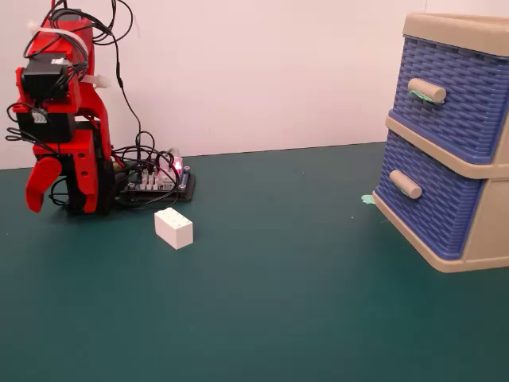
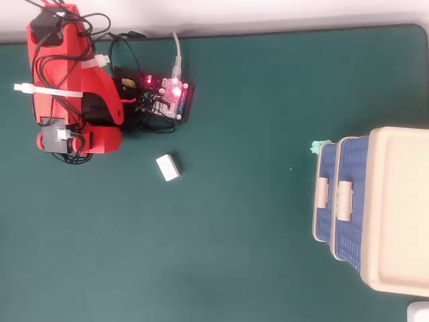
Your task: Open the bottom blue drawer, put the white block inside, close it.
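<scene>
From my remote station, fixed view, left to right: my red arm is folded at the left, its gripper (image 1: pixel 40 187) hanging near the green mat (image 1: pixel 262 302); the jaws stand part open. The circuit board (image 1: pixel 155 185) sits beside the arm's base. The white block (image 1: pixel 173 228) lies just in front of that board. The bottom blue drawer (image 1: pixel 421 203), shut, is far right, well apart from the block.
</scene>
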Action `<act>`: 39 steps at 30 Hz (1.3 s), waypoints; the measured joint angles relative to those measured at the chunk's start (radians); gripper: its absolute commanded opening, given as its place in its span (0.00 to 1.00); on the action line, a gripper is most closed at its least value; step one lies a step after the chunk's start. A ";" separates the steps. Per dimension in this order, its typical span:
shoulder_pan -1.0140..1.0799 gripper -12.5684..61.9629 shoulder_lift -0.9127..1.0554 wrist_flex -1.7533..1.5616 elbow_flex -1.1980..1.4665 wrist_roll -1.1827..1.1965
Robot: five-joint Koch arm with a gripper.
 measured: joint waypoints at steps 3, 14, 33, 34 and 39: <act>0.011 0.62 0.000 0.003 -0.014 0.000; 0.017 0.63 0.000 0.011 -0.054 0.002; -1.037 0.62 -0.383 -0.718 -0.704 1.262; -1.049 0.62 -0.417 -0.807 -0.704 1.307; -1.146 0.62 -0.575 -1.310 -0.551 1.368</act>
